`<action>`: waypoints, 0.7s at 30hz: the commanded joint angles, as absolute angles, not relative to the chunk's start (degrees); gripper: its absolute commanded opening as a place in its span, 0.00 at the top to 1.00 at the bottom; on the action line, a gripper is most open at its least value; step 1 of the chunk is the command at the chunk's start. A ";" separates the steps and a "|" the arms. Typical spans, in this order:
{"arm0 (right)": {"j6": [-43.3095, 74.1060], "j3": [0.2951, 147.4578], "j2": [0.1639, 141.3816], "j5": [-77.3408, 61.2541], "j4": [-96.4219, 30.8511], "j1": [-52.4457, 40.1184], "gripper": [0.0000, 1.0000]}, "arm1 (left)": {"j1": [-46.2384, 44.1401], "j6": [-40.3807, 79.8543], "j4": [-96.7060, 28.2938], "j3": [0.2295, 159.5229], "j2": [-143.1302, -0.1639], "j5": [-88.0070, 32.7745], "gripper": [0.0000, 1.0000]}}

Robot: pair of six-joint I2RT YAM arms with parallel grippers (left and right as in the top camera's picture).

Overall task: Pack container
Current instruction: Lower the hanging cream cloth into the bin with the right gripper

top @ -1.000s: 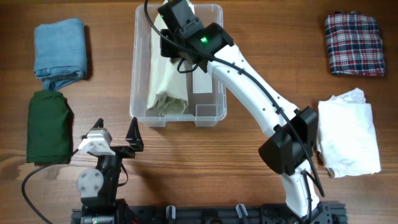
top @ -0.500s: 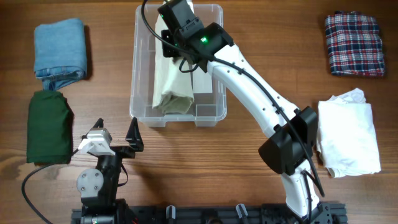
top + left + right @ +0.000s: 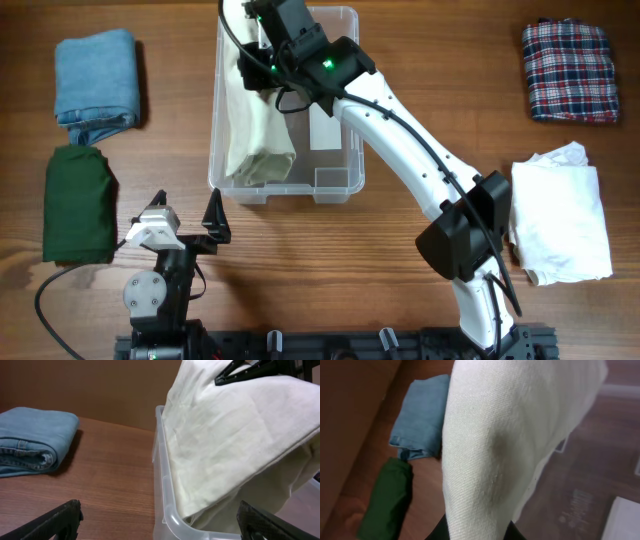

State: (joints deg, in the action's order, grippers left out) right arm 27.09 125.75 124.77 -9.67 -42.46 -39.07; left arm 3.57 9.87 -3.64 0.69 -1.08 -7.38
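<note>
Container [image 3: 336, 182], clear plastic, far centre of wooden table [image 3: 450, 60]. Cream cloth [image 3: 255, 130] hanging into its left half, clenched from above by right gripper [image 3: 260, 58]. Left gripper [image 3: 188, 206] spread wide, holding nothing, near front edge. Folded blue jeans [image 3: 97, 75] and green cloth [image 3: 78, 203] at left.

The see-through rectangular plastic container [image 3: 335, 185] is colourless, with a white label on its base. The plain cream woven cloth [image 3: 255, 140] has no pattern. The folded denim cloth [image 3: 95, 75] is light blue. The folded dark green cloth [image 3: 78, 205] is plain. The folded checked cloth [image 3: 568, 72] is red, navy and white tartan. The crumpled white cloth [image 3: 565, 215] is plain. The wooden worktop [image 3: 430, 60] is brown with a streaked grain. The right arm [image 3: 400, 133] is white with black joints and a small green light.
</note>
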 commanded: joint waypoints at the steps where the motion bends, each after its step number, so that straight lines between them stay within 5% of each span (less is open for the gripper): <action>1: 28.62 127.92 123.81 -11.66 -41.21 -39.03 0.96 | 3.99 9.39 -3.73 0.34 -0.93 -7.20 0.00; 21: 28.18 127.22 127.79 -3.42 -45.15 -38.87 0.96 | 3.99 9.41 -3.73 0.34 -0.93 -7.20 0.00</action>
